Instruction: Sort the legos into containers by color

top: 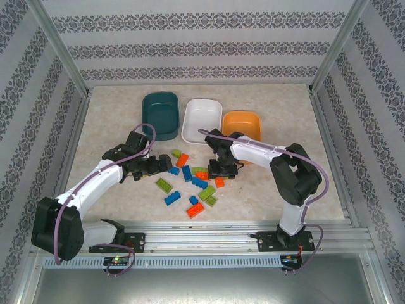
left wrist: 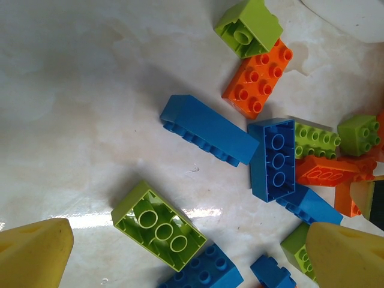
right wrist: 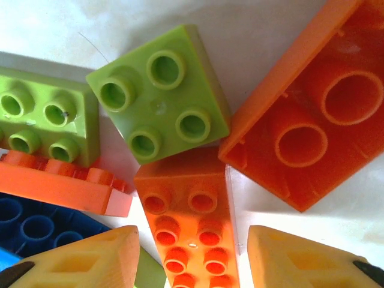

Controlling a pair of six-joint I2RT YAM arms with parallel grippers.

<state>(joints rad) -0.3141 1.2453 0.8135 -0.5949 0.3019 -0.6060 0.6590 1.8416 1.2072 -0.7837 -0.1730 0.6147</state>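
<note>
Orange, blue and lime legos (top: 192, 180) lie scattered on the table between my arms. The teal (top: 159, 114), white (top: 201, 119) and orange (top: 242, 123) containers stand in a row behind them. My left gripper (left wrist: 189, 255) is wide open, hovering over an upside-down lime brick (left wrist: 159, 226) with blue bricks (left wrist: 207, 129) beside it. My right gripper (right wrist: 192, 258) is down in the pile, its yellow fingers (right wrist: 90, 258) straddling a long orange brick (right wrist: 186, 204), with a gap still showing on the right side. In the top view the left gripper (top: 163, 166) and right gripper (top: 221, 172) flank the pile.
Close around the right gripper lie a lime square brick (right wrist: 159, 93), an overturned orange brick (right wrist: 312, 120), another lime brick (right wrist: 42, 120) and a blue one (right wrist: 36, 228). Patterned walls and metal posts enclose the table (top: 114, 107).
</note>
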